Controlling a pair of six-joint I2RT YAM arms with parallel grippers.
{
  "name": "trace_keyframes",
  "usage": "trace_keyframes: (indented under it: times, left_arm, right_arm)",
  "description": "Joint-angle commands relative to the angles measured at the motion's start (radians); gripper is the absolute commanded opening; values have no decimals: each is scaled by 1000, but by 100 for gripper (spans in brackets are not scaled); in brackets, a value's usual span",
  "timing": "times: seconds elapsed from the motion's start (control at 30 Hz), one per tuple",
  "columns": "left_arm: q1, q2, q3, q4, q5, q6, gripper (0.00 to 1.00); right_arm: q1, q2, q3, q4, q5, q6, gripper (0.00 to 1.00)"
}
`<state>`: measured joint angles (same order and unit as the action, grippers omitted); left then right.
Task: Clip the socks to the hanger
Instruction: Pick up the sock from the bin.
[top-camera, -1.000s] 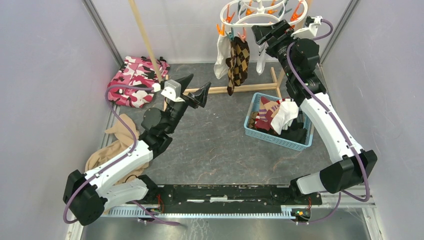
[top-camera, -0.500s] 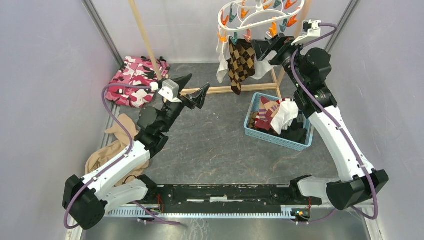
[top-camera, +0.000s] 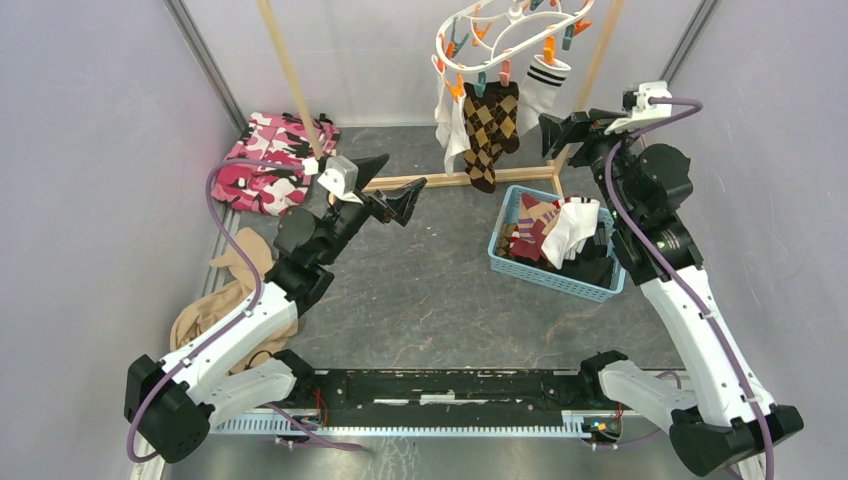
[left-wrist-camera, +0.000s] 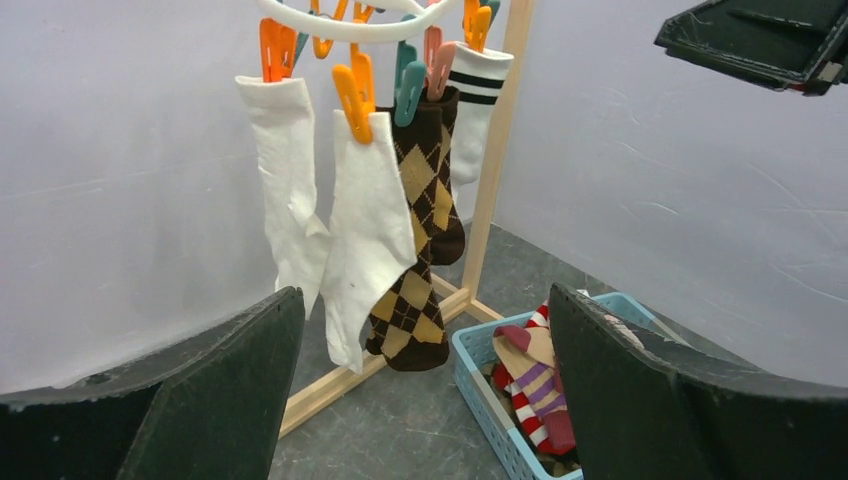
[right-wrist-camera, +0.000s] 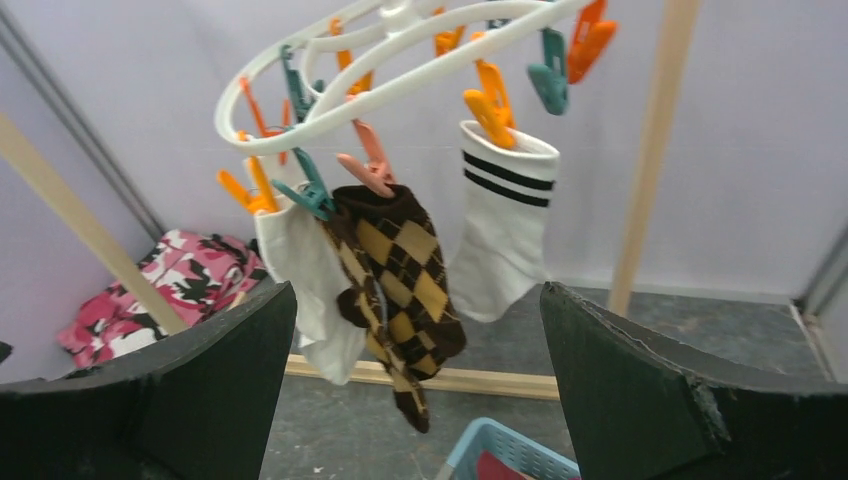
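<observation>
Jaws of my left gripper (top-camera: 394, 180) and right gripper (top-camera: 556, 135) stand spread, empty; beyond, loose socks (top-camera: 570, 225) fill the blue basket (top-camera: 550, 278); farthest, others hang clipped on the hanger (top-camera: 500, 32); I should pinch one cuff only.

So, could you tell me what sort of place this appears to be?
Probably a robot test cell staged as a laundry corner: plain panel walls enclose it, a white clip hanger carrying socks hangs by a wooden rack, and a blue basket holds more socks.
</observation>
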<state>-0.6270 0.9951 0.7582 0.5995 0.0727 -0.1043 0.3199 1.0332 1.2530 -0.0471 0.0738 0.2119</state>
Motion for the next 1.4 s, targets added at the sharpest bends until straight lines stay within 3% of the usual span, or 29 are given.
trace_keyframes:
  times: [0.0,0.23,0.47,0.57,0.77,0.97,1.37]
  left_arm:
    - [23,-22,49,-38,44,-91,97]
    - [65,-30,52,-110,96,-151,97]
    - [94,-49,18,-152,126,-170,97]
    - [98,-52,7,-156,135,-173,97]
    - [102,-38,11,-156,158,-177,97]
    - [105,-34,12,-156,168,-176,97]
    - [108,-17,31,-165,193,-165,97]
  right_arm:
    - [-21,-29,-48,-63,106,-54,98]
    - [-113,-56,-148,-199,86,14,98]
    - [-215,-78,-337,-282,-13,123,83]
    - [-247,-61,-399,-303,-14,157,82]
    - [-354,-10,-462,-255,-9,227,80]
    - [-458,65,-492,-140,-67,268,72]
    - [-514,277,-448,40,-180,271,59]
